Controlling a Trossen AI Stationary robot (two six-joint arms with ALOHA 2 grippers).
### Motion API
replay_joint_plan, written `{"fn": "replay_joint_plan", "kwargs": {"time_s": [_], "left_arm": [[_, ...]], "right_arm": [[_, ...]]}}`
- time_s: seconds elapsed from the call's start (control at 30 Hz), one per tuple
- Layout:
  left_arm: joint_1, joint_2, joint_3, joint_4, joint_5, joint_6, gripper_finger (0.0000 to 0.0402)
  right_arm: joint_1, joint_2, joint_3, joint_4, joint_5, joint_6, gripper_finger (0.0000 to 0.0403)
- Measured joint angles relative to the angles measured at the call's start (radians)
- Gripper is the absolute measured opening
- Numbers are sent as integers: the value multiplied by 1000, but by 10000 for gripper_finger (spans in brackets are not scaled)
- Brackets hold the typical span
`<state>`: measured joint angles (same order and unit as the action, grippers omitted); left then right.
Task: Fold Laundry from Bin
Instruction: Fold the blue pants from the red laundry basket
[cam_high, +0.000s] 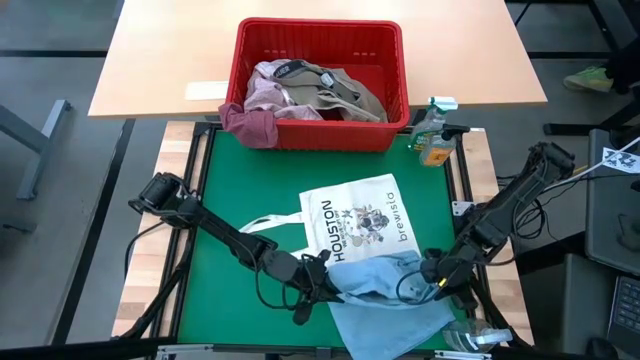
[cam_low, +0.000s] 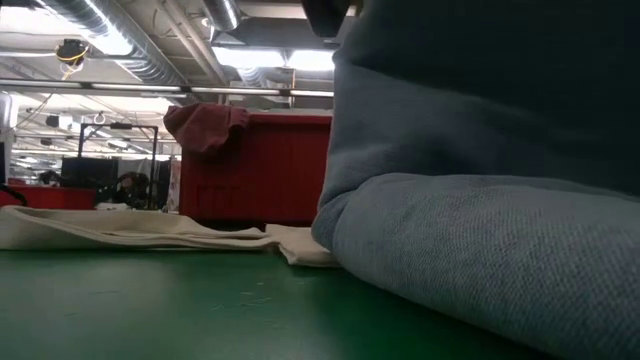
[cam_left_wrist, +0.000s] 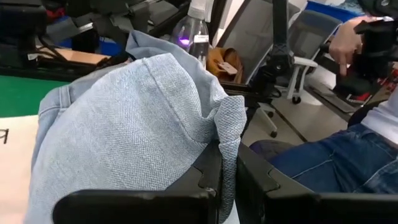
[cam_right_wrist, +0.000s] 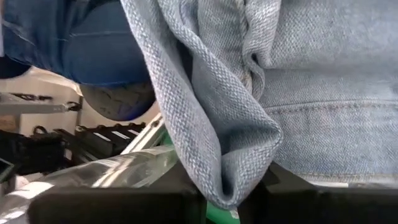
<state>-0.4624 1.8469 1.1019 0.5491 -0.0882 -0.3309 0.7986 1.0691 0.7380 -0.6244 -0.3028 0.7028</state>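
**Both grippers pinch the light blue garment at the table's near edge**

Left gripper (cam_high: 322, 283) is closed on a fold of the light blue garment (cam_high: 390, 295), at the cloth's left edge; in the left wrist view the fabric is clamped between its dark fingers (cam_left_wrist: 208, 180) and bulges up over them. Right gripper (cam_high: 440, 275) is likewise closed on the garment's right edge, and its wrist view shows a doubled fold of the blue weave caught between its fingers (cam_right_wrist: 186, 196).

Between the two grippers the garment is held up, its lower part hanging down to the green table mat (cam_high: 230, 180), near the front edge, overlapping the lower corner of the white "HOUSTON" tote bag (cam_high: 350, 225). In the low view the blue cloth fills the right side, close to the camera.

At the far side of the mat stands the red bin (cam_high: 320, 85), holding pale pink and khaki-grey pieces (cam_high: 320, 90), with a maroon piece (cam_high: 250, 125) draped over its front left corner. A spray bottle (cam_high: 433, 135) stands just right of the bin. A person in blue jeans (cam_left_wrist: 329, 165) sits beyond the table.
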Motion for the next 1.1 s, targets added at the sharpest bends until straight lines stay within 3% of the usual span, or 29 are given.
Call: {"fn": "replay_joint_plan", "kwargs": {"time_s": [0.33, 0.47, 0.7, 0.87, 1.1], "left_arm": [[-26, 27, 4, 31, -4, -73, 20], [-43, 109, 58, 53, 16, -104, 20], [-57, 284, 210, 42, 141, -106, 20], [-56, 341, 241, -83, 156, -111, 20], [-23, 341, 243, -364, 43, -108, 18]], "right_arm": [[-1, 115, 2, 12, -92, -14, 53], [0, 138, 0, 32, -116, -55, 53], [2, 195, -1, 38, -134, -117, 53], [1, 277, -1, 43, -89, -162, 53], [-55, 364, -1, 32, 5, -216, 53]]}}
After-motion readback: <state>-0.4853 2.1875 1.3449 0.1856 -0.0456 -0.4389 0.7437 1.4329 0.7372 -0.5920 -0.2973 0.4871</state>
